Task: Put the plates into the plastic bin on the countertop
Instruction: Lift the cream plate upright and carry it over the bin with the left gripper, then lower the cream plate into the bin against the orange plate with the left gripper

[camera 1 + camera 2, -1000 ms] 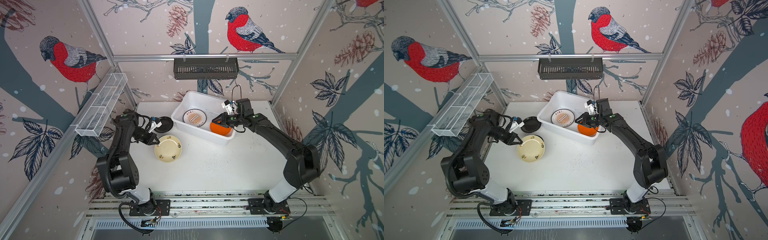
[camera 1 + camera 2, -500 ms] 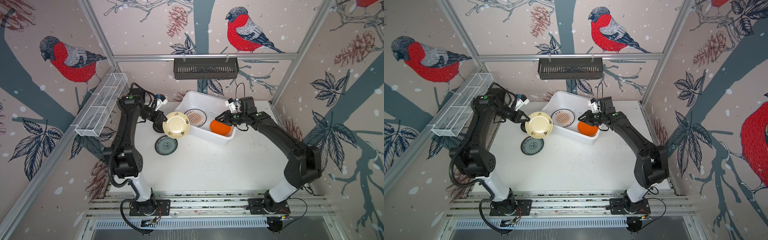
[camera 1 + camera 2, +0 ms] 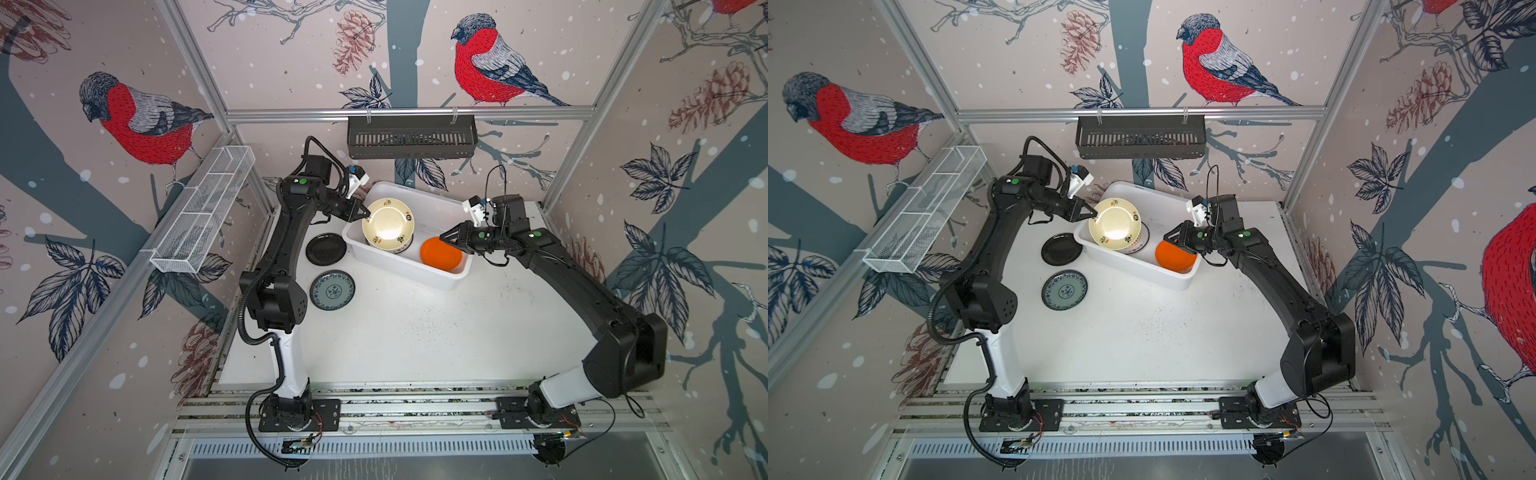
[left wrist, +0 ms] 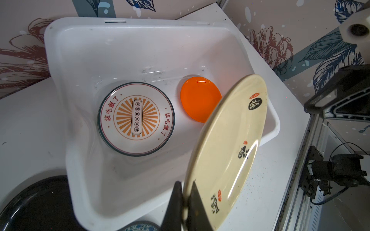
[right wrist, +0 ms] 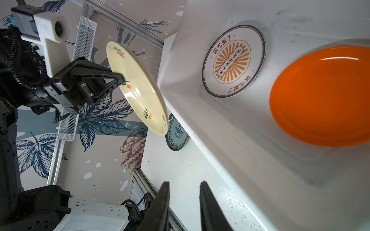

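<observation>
Cream plate (image 3: 387, 224), rim pinched by the left gripper (image 3: 366, 215), hangs tilted above the plastic bin (image 3: 407, 268); right gripper (image 3: 444, 239) part-open, empty.

Plastic bin (image 3: 415, 272): left part of the floor is taken by sunburst plate (image 4: 136, 119), right part by orange plate (image 3: 440, 254). Cream plate (image 3: 388, 224), tilted in left gripper (image 3: 368, 215), blocks the bin's left end from above; right gripper (image 3: 444, 240), jaws apart and empty, hangs over the right end. Front of countertop (image 3: 436, 332) is wide open; black plate (image 3: 326, 248) and teal plate (image 3: 332, 289) crowd the strip left of the bin.
</observation>
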Controlling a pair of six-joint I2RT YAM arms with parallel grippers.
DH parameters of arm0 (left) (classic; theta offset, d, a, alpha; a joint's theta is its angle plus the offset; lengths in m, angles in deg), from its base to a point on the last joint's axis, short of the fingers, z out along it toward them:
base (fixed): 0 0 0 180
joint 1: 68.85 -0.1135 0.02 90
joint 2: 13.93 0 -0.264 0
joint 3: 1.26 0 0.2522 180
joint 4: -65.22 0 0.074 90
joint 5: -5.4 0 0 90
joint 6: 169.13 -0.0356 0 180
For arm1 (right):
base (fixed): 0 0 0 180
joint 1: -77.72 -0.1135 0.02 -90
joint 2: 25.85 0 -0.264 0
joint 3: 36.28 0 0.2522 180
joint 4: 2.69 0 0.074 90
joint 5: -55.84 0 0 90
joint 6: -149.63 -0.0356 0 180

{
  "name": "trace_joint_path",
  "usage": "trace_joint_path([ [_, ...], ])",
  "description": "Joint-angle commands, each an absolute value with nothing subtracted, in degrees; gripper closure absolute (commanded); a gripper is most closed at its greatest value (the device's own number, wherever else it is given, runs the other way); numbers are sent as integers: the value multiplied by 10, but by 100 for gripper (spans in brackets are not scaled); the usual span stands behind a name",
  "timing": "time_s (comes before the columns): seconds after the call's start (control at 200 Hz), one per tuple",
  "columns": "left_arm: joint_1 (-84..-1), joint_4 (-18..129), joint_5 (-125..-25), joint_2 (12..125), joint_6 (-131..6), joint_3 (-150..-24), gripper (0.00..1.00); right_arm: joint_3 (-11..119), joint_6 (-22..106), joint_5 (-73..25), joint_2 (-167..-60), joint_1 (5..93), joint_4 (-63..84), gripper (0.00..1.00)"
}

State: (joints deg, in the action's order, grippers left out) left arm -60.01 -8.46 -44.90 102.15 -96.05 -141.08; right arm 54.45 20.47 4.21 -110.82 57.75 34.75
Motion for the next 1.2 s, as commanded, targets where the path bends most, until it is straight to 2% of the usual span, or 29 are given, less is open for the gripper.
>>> trace_joint_path([
  [0.0,-579,6,-452,1032,-906,-1410,100,532,183,20,-1078,577,349,71],
  [0.2,-534,102,-484,1067,-841,-1398,100,506,175,-11,-1021,580,388,71],
  [0.585,-466,177,-528,1160,-793,-1409,100,449,143,-39,-932,597,408,70],
  [1.196,-438,193,-525,1254,-774,-1433,100,416,121,-42,-915,610,390,71],
])
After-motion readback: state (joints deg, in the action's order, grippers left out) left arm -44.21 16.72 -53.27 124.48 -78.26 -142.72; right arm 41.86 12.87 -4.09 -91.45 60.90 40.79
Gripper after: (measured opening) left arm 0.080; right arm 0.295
